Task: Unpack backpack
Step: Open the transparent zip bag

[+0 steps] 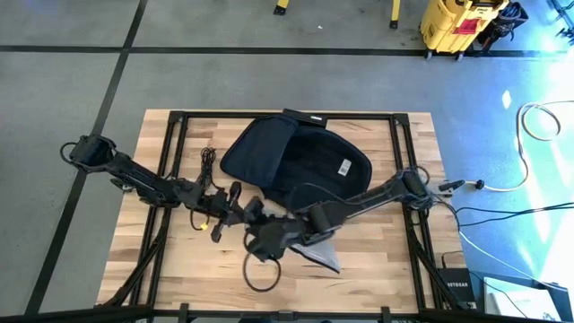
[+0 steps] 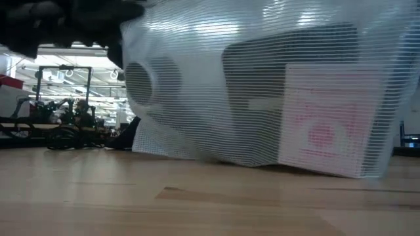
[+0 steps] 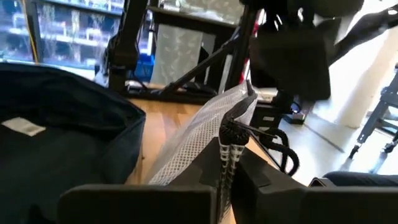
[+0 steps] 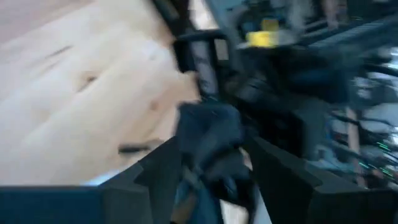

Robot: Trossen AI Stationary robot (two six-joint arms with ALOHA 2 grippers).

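Navy backpack [image 1: 300, 157] white tag unreadable | left tool [image 3: 227, 163] clamps mesh pouch [image 3: 199, 134] | right tool [image 4: 208, 163] state unclear, blurred

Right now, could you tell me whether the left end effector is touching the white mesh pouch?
Touching. The left wrist view shows the left end effector shut, pinching the white mesh pouch's edge between its fingers.

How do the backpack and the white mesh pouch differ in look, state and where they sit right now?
The backpack is dark navy fabric; the mesh pouch is white see-through netting with a pink-printed card inside.
The backpack lies flapped open toward the table's far edge with no gripper on it; the mesh pouch is nearer the front, pinched at one edge by the shut left gripper.
The backpack is clearly larger than the mesh pouch.
Both are soft bags on the wooden table.
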